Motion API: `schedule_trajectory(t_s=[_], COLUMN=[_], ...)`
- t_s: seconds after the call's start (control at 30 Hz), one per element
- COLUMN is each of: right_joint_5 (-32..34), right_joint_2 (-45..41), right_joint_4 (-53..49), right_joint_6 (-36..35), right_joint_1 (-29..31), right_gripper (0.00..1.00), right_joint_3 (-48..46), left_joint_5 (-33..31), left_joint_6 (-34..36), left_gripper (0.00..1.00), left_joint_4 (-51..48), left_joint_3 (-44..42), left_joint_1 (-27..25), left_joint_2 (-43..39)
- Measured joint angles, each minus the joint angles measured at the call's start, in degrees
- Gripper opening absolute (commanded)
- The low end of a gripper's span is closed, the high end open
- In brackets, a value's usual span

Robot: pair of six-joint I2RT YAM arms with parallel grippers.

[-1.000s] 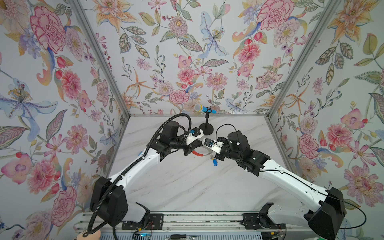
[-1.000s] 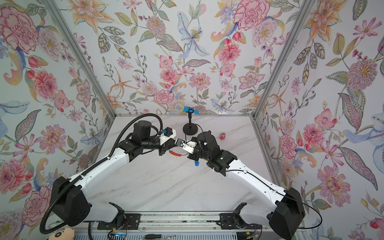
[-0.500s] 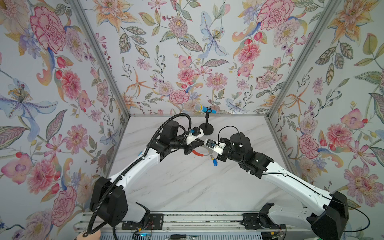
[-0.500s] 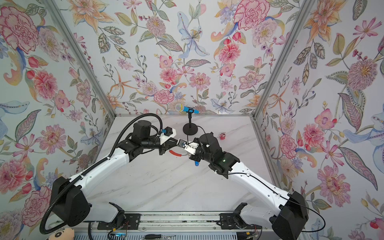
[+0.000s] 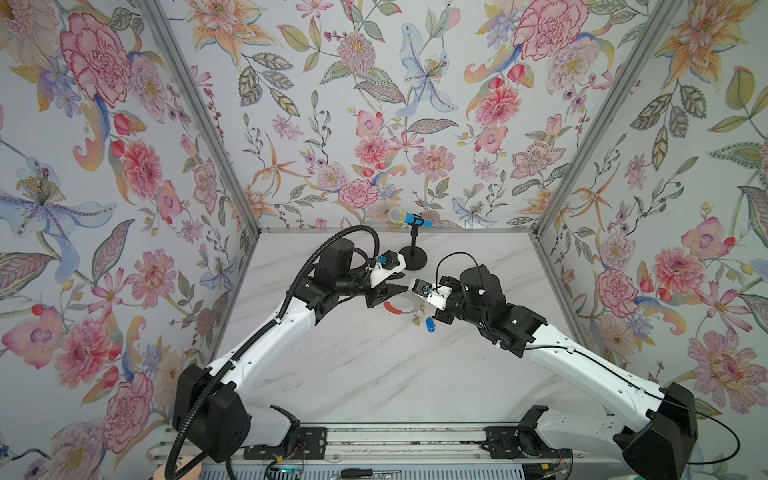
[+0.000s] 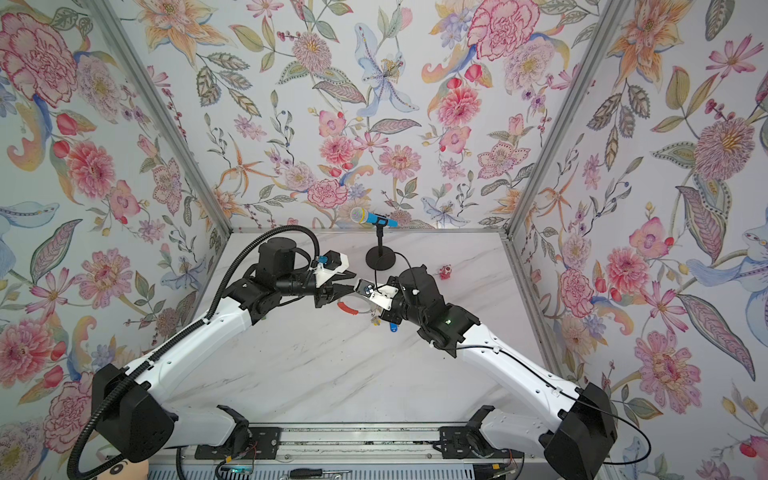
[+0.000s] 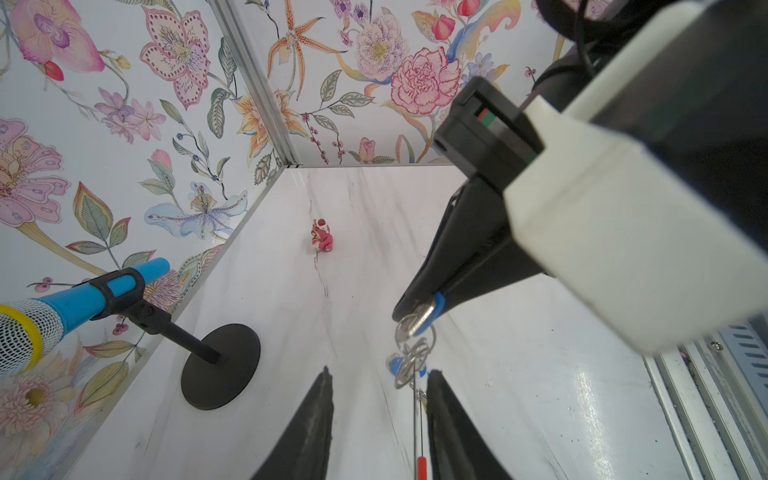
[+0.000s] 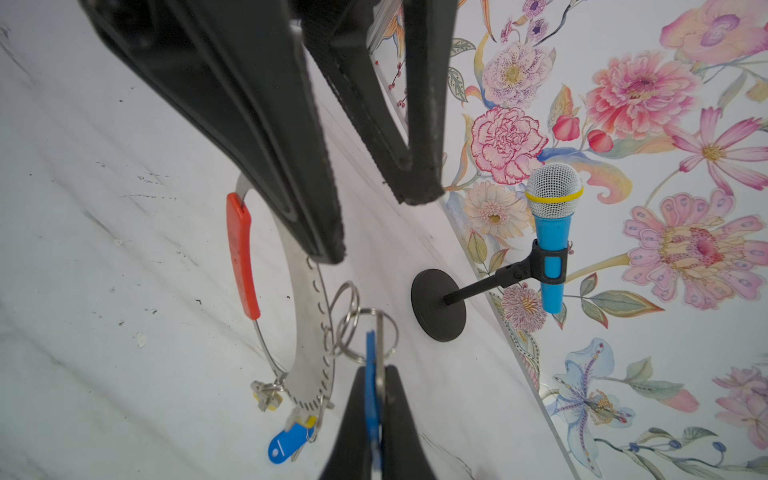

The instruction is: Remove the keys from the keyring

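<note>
Marble-look surface point(image 5: 374, 374): hard and bare, so a dropped key would skitter.

Left pincer point(image 7: 380, 373): fingers parted to a middling gap. The keyring's thin wire runs between them, close to one finger (contact unclear). Risk: with nothing clamped, the hoop may swing or trail after any pull.

Right pincer point(image 8: 376, 372): pressed tight on the blue-tagged key point(image 8: 371, 399), at the lower middle of the right wrist view. Risk: the pinch is edge-on to slick plastic, so a tug may slip it.

Keyring point(image 8: 309, 332): grey hoop with red sleeve point(image 8: 241, 257), mid-frame in both top views between the pincers. It hangs clear of the surface.

Remaining keys point(image 8: 286, 440): yellow tags at the hoop's low end; the other blue tag lies loose on the table. Risk: snagging.

Split rings point(image 8: 367, 310): overlapping, so a tangle could jam the release.
</note>
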Motion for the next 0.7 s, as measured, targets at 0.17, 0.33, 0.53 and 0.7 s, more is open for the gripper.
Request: schedule_trajectory(t_s=[0.17, 0.33, 0.53, 0.7], right_joint_5=[-0.04, -0.09, -0.61, -0.68], right_joint_2=[-0.42, -0.57, -0.74, -0.74], right_joint_4=[0.04, 0.04, 0.13, 0.39], right_joint_6=[0.00, 0.00, 0.04, 0.24], right_joint_1=[0.00, 0.00, 0.00, 0.00], right_gripper=[0.00, 0.00, 0.00, 0.00], right_joint_3=[0.00, 0.00, -0.02, -0.02], left_joint_5=[0.04, 0.68, 1.70, 1.70], left_joint_6=[2.64, 5.14, 6.67, 6.88], left_gripper=[0.31, 0.27, 0.19, 0.15], left_joint_4=[-3.39, -6.73, -8.87, -8.94], left_joint_3=[3.67, 4.94, 4.94, 4.94], left_joint_1=[-0.39, -1.16, -1.66, -1.84], left_joint_2=[1.99, 4.24, 4.39, 4.39])
